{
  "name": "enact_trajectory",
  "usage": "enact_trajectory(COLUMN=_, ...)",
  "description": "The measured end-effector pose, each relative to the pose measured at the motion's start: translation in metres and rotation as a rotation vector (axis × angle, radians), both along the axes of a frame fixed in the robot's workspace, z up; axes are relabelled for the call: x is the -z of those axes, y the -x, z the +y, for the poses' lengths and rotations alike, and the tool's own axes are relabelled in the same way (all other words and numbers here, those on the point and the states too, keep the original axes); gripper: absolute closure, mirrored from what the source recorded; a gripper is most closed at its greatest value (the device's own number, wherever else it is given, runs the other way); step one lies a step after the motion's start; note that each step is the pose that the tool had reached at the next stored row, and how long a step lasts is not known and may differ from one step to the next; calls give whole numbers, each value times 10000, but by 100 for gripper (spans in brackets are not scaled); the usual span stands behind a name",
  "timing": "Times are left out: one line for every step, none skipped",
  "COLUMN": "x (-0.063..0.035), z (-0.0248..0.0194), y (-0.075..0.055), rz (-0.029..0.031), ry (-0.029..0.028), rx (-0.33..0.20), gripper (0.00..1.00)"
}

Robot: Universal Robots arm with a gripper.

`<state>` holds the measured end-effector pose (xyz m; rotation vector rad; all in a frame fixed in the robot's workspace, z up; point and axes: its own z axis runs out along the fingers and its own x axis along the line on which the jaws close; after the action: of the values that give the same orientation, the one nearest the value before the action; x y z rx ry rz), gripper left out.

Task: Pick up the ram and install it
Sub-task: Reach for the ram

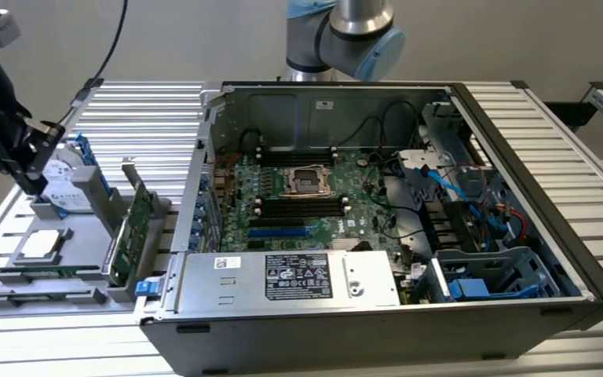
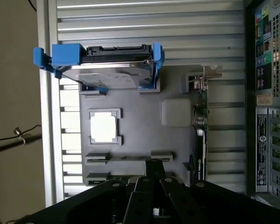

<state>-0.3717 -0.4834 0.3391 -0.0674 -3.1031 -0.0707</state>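
Observation:
The ram [image 1: 48, 272] is a thin green stick lying in its slot on the grey parts holder [image 1: 82, 236], at the exterior view's left. In the wrist view the ram [image 2: 128, 158] shows edge-on as a narrow strip between two grey clips. My black gripper [image 1: 31, 177] hangs above the holder's far left end, well above the ram. Its fingers [image 2: 154, 170] are shut, with nothing between them. The open computer case holds the motherboard [image 1: 301, 196], whose dark memory slots [image 1: 299, 208] lie beside the processor socket.
On the holder also sit a hard drive in a blue caddy [image 2: 102, 65], a square silver processor [image 2: 103, 127] and an upright green expansion card [image 1: 134, 228]. The case's power supply [image 1: 291, 276] and blue cables [image 1: 448, 181] fill the case's near and right parts.

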Motion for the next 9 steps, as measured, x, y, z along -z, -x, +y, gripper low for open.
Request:
enact_trajectory(x=4, z=-14, y=12, rz=0, ry=0, rx=-15, gripper=89)
enact_trajectory(x=7, z=-29, y=23, rz=0, ry=0, rx=-31, gripper=89)
enact_trajectory(x=11, z=-44, y=36, rz=0, ry=0, rx=-47, gripper=89)
enact_trajectory(x=15, z=-58, y=47, rz=0, ry=0, rx=-63, gripper=89)
enact_trajectory(x=19, z=-73, y=59, rz=0, ry=0, rx=-78, gripper=89)
enact_trajectory(x=23, z=-88, y=70, rz=1, ry=0, rx=-95, gripper=89)
enact_trajectory(x=28, z=-103, y=81, rz=1, ry=0, rx=-111, gripper=89)
enact_trajectory(x=33, z=-117, y=92, rz=1, ry=0, rx=-127, gripper=89)
enact_trajectory(x=37, z=-132, y=103, rz=3, ry=1, rx=-143, gripper=89)
